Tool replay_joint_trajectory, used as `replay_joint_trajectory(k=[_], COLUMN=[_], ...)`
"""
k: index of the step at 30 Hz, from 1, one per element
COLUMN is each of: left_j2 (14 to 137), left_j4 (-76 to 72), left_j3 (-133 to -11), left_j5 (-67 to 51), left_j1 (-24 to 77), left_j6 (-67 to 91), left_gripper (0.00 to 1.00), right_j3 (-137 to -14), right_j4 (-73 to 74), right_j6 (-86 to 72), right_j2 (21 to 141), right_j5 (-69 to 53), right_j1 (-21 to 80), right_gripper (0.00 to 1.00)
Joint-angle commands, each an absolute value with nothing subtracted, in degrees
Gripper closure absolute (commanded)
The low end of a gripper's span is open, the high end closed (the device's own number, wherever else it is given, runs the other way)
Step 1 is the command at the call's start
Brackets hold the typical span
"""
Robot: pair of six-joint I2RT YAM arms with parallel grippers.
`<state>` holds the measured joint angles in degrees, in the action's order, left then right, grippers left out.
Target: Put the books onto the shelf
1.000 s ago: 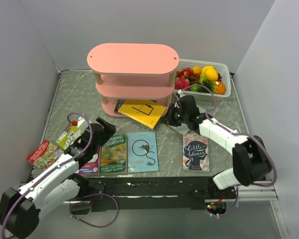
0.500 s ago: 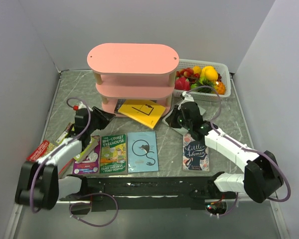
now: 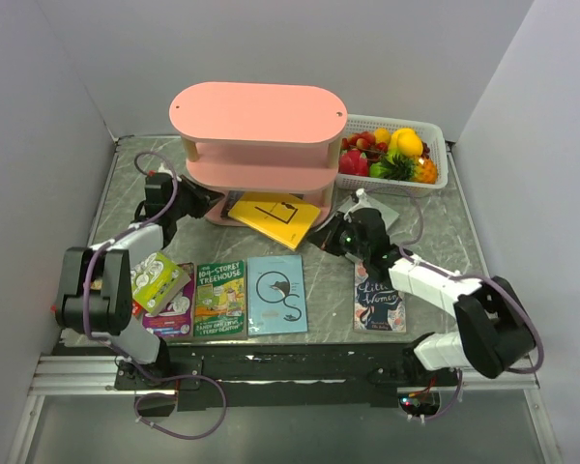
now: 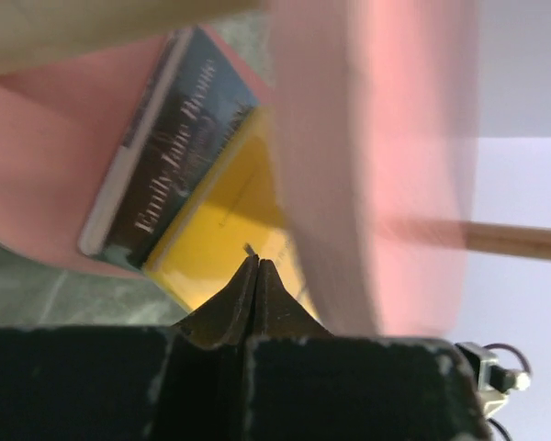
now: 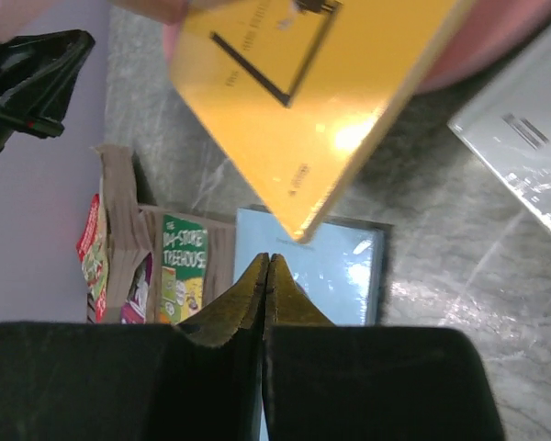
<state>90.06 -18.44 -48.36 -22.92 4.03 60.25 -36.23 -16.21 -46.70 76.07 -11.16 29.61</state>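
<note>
The left hand [image 3: 201, 201] is hovering with its fingers pressed together on nothing, tips pointing at the left end of the bottom tier of the pink shelf [image 3: 258, 114]. Straight ahead of those tips a dark book [image 4: 170, 156] with a pale spine is lying on the bottom board. The yellow book [image 3: 275, 217] is lying over its far side, just beyond the tips; I cannot tell whether they are touching the cover. The rim of the middle board is crowding in close on one side of this hand.

Behind it, toward its base, a lime green book [image 3: 158, 280] is lying partly over a purple book [image 3: 174, 307]. The Treehouse book [image 3: 220, 298] and the light blue book [image 3: 276, 293] are lying flat next along the counter [image 3: 329, 280].

The yellow book is jutting out over the shelf's front edge, its corner aiming at the right hand [image 3: 321, 239]. That hand is also pinched closed and empty, its tips just beside the corner, with bare counter below. The Little Women book [image 3: 377, 300] is lying behind it, under its forearm. A grey-white book [image 5: 519, 147] is lying on its outer side, toward the white fruit basket [image 3: 443, 159].
</note>
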Motion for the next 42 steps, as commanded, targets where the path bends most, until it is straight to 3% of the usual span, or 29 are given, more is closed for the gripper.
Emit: replay_joint_trajectory(k=[1, 12, 20, 42], left_j2=[95.18, 97.56, 96.24, 101.34], left_j4=[-17.06, -19.06, -27.34, -27.33], left_j3=[-53.08, -52.04, -46.32, -48.51], left_j5=[-23.99, -23.64, -23.12, -21.97], left_j1=[3.60, 3.34, 3.34, 4.31], left_j6=[58.01, 59.58, 65.12, 65.74], left_gripper=[0.99, 0.99, 0.99, 0.99], right_j3=[-34.63, -34.54, -28.48, -33.84], right_j4=[-23.02, -27.41, -42.97, -42.72], right_j6=[-54.13, -57.65, -65.39, -65.04], right_j2=[79.10, 85.68, 89.82, 96.59], right_j5=[-11.08, -12.22, -13.71, -15.91], right_j1=[27.95, 27.77, 26.81, 26.54], right_gripper=[1.00, 1.00, 1.00, 1.00])
